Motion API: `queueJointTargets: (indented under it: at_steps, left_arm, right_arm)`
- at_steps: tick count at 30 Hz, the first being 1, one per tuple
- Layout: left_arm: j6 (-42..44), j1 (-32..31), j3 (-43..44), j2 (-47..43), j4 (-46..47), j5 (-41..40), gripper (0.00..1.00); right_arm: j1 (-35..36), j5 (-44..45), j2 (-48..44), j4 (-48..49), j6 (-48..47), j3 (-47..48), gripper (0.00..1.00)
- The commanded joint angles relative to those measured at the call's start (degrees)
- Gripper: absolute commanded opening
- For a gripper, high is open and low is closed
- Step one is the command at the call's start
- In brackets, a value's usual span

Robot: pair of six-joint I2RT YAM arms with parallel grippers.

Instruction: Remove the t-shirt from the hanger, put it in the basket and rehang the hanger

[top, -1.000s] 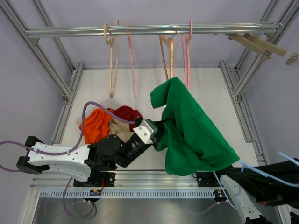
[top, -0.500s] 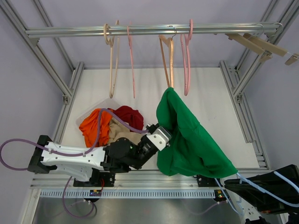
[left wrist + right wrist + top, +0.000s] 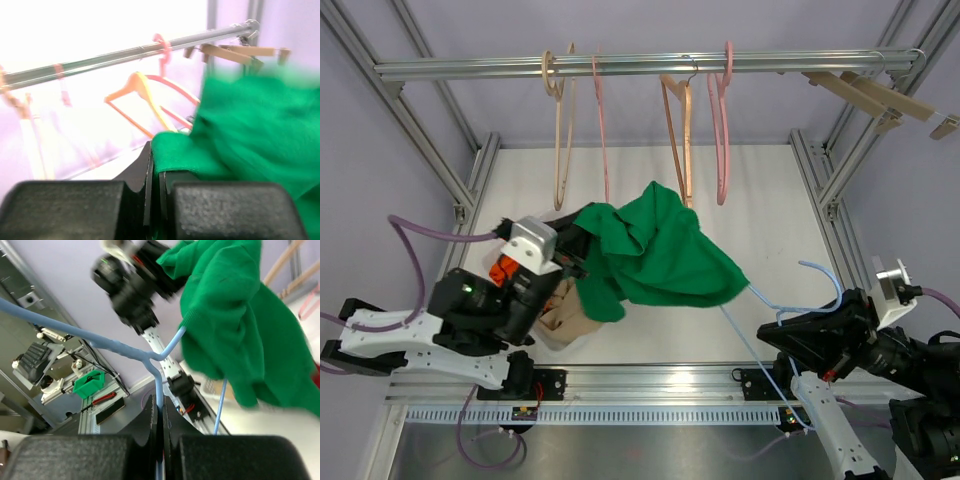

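Note:
The green t-shirt (image 3: 655, 250) hangs bunched in the air at mid-table. My left gripper (image 3: 575, 243) is shut on its left edge. The fold shows pinched between the jaws in the left wrist view (image 3: 156, 165), where the t-shirt (image 3: 250, 120) fills the right side. My right gripper (image 3: 798, 335) is shut on the neck of the light blue hanger (image 3: 765, 365) at the near right. In the right wrist view the hanger (image 3: 159, 385) rises from my shut right gripper (image 3: 160, 415). Its arms reach to the lower edge of the t-shirt (image 3: 235, 325).
A metal rail (image 3: 640, 65) crosses the back with wooden hangers (image 3: 560, 140) and pink hangers (image 3: 722, 120) on it. A bin with orange (image 3: 500, 268) and tan clothes (image 3: 570, 312) sits under the left arm. Wooden clip hangers (image 3: 880, 100) hang at the back right.
The left arm swung left and up, pulling the t-shirt away from the right side and over the bin. The right arm came down into view with the blue hanger, now largely bare.

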Motion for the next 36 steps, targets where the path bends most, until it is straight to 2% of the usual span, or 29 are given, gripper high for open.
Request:
queueJointTargets:
  at_steps: [1,2,7,9,10,13,22,23,28,30,33,36]
  left_arm:
    - [-0.15,0.09,8.24,-3.81,-6.22,-3.07,0.0]
    - [-1.74,0.09,10.0,-4.69,-10.85,-2.36,0.0]
    - [-7.81,0.09,21.15,-7.77,-19.85,-0.34,0.0]
    - [-9.56,0.09,24.15,-7.95,-24.94,-0.16,0.0]
    - [-9.23,0.09,26.26,-8.03,-25.92,-0.85,0.0]
    - [-5.9,0.09,26.19,-9.78,-24.88,-3.83,0.0]
    - [4.92,0.09,13.64,-12.69,-12.05,-7.8,0.0]
    - [6.58,0.09,11.53,-13.74,-7.86,-7.98,0.0]
    - [9.05,0.09,-6.46,-17.7,5.26,-9.91,0.0]
    - [8.19,0.27,-10.09,-19.54,8.08,-11.92,0.0]
    - [2.92,0.44,-15.9,-22.0,7.3,-15.26,0.0]
    - [-5.95,0.53,-20.99,-26.48,2.12,-24.73,0.0]
  right_arm:
    - [0.34,-2.17,-3.55,-8.29,-5.48,0.2,0.0]
    - [0.35,-1.56,-3.99,-9.34,-6.02,0.28,0.0]
    - [0.35,5.38,-4.08,-16.46,-11.46,2.3,0.0]
    - [0.35,11.96,-3.03,-19.8,-13.22,2.74,0.0]
    - [0.35,17.55,-2.68,-20.77,-14.45,3.01,0.0]
    - [0.35,23.65,-2.59,-21.22,-15.52,1.96,0.0]
    - [0.35,22.09,-2.68,-15.42,-14.02,-0.15,0.0]
    - [0.35,22.09,-2.41,-15.16,-14.11,-0.33,0.0]
    - [0.35,25.77,-0.31,-15.94,-15.51,-2.26,0.0]
    - [0.35,26.83,0.66,-15.95,-15.87,-2.96,0.0]
    - [0.35,27.89,1.02,-14.72,-15.96,-4.11,0.0]
    - [0.35,28.07,0.93,-13.14,-15.78,-5.07,0.0]
